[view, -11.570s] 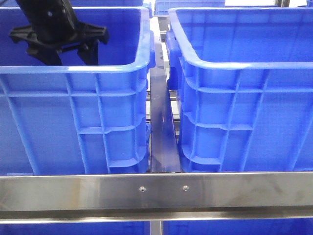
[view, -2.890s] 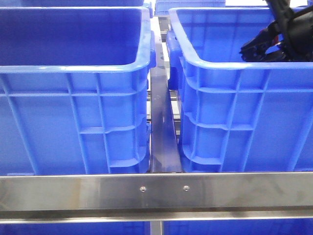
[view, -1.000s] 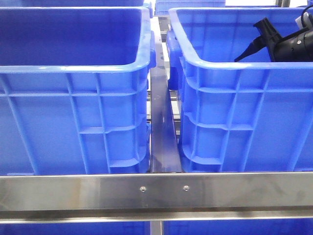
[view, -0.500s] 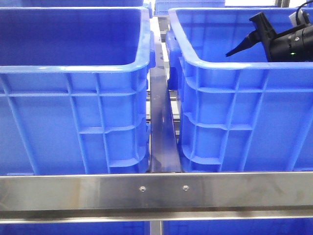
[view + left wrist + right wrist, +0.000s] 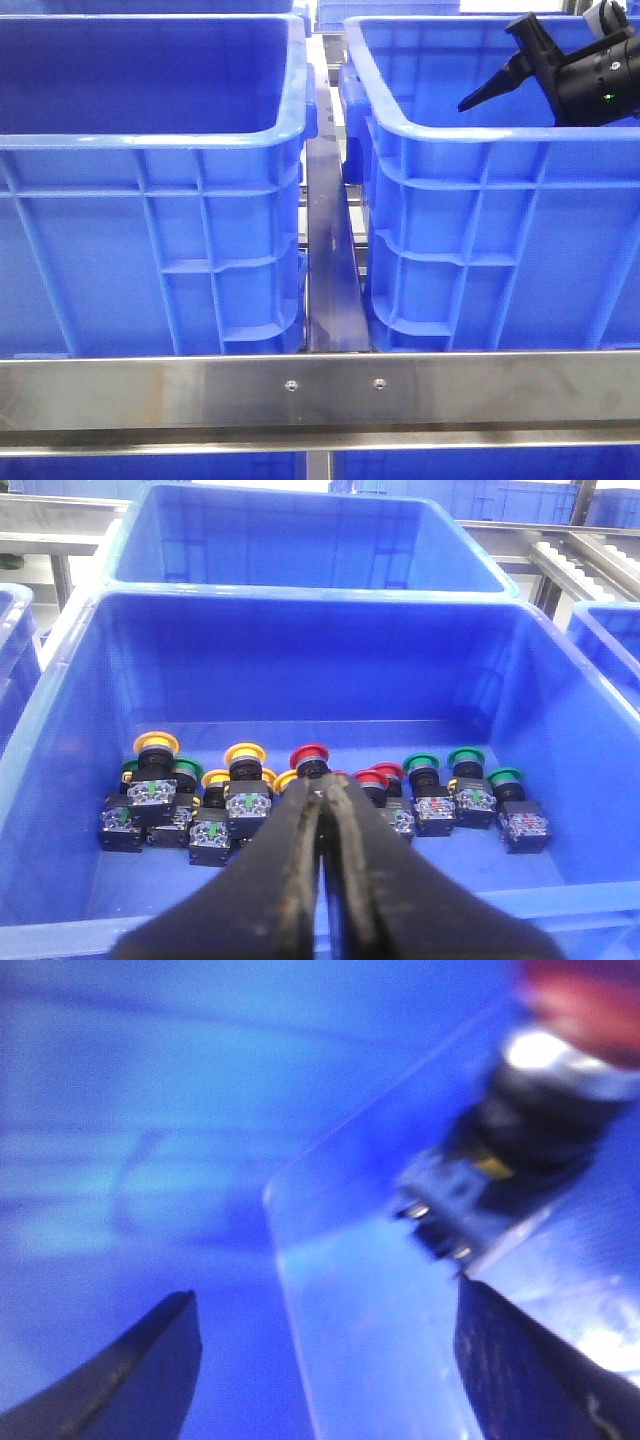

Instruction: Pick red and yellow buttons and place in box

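From the front, the left bin fills the left half of the scene with no arm over it, and its contents sit below the line of sight. The left wrist view fills that in: the left gripper hangs with its two fingers pressed together and nothing between them, looking down into a bin whose floor holds a row of push buttons. Running across that row there are the yellow buttons towards one end with some green ones among them, a few red buttons near the middle just beyond the fingertips, and more green buttons at the other end. Across the narrow metal gap stands the right bin, and over its far right corner the right gripper is tilted on its side with its fingers spread wide. Its wrist view is badly blurred, but the two fingertips stand well apart with nothing held, and a single red-capped button is falling towards the blue floor beyond them, close to one fingertip. My reading is that one red button is dropping into the right bin, while the yellows and a few reds are still waiting in the supply row, so most of the picking is left; whether more buttons already lie in the right bin cannot be told
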Tool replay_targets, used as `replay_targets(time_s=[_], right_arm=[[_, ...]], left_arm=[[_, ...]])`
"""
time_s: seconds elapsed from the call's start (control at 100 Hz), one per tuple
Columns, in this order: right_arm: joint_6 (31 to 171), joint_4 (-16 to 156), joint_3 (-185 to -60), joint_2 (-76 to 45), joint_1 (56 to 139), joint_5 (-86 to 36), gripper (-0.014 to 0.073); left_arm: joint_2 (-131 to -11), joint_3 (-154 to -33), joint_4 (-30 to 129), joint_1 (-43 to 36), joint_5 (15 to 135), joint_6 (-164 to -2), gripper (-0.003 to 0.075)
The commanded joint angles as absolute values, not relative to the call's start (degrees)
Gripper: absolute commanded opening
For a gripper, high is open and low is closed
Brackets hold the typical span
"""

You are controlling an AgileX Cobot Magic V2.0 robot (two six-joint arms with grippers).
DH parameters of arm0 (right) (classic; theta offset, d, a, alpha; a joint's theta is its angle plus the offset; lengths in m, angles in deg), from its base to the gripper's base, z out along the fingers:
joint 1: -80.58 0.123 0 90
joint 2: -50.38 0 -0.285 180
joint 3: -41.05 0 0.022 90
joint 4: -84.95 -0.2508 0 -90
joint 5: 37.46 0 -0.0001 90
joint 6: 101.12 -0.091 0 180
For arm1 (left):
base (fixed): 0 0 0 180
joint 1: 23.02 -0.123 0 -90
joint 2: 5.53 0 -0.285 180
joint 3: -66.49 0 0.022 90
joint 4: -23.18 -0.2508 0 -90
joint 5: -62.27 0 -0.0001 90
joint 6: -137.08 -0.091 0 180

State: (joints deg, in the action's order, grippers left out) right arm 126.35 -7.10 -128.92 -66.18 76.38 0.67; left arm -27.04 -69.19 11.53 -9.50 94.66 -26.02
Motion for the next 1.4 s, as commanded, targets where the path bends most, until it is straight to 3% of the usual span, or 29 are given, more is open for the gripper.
replay_targets(time_s=[0.0, 0.35, 0.59, 0.96, 1.39], right_arm=[[125.54, -5.75, -130.55, -62.04, 76.01, 3.74, 0.0552], [125.53, 6.71, -130.55, -54.12, 76.19, 2.4, 0.0548], [125.6, 14.78, -127.85, -43.39, 77.72, -5.8, 0.0548], [125.63, 26.48, -113.94, -24.57, 81.34, -19.95, 0.0548], [126.3, 34.1, -97.07, 2.5, 81.34, -24.2, 0.0548]], left_arm=[[-27.7, -70.68, 11.15, -9.59, 89.73, -26.0, -0.0019], [-27.7, -70.68, 11.15, -9.59, 89.73, -26.0, -0.0019], [-27.7, -70.68, 11.25, -9.59, 89.73, -26.0, -0.0019], [-27.7, -70.68, 11.25, -9.59, 89.73, -26.0, -0.0019], [-27.7, -70.68, 11.25, -9.59, 89.73, -26.0, -0.0019]])
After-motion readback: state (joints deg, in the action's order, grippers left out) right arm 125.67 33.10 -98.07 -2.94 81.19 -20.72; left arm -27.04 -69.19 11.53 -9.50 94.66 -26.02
